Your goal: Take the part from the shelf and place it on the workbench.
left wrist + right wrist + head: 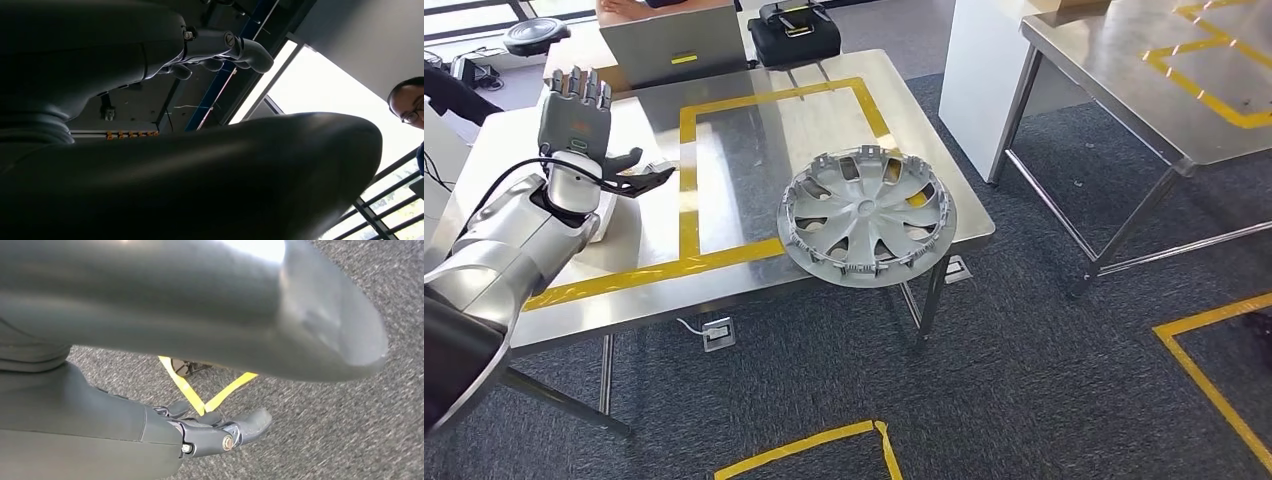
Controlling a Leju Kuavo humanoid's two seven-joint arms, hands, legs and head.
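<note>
Because the hubcap point(867, 217) lies at the near corner of the workbench point(754, 140) with its rim reaching past the table edge, the main risk I see from the head view is that it tips or slides off to the floor, if an arm or the robot's body brushes it or shakes the bench. It is a silver plastic wheel cover lying flat, well apart from the left hand point(576, 115) and on that hand's thumb side, nearer to the robot than the hand is. It overlaps the yellow tape frame point(688, 190) only in part, so I judge the placing is done but not very safe. The left hand is raised above the bench with fingers upright and spread, the thumb pointing out toward the hubcap, and it holds nothing. A second risk is that this arm, when it comes down, strikes the table surface just below it. In the left wrist view, the left hand appears dark against the ceiling, its fingers point(235, 50) apart from the thumb and nothing between them; a person point(407, 102) stands near, so a wide swing could come close to that person. In the right wrist view, the right hand point(215, 432) hangs over grey carpet with yellow floor tape point(200, 392) beyond its fingers, which are loosely curled but apart from the thumb, and it grips nothing.
</note>
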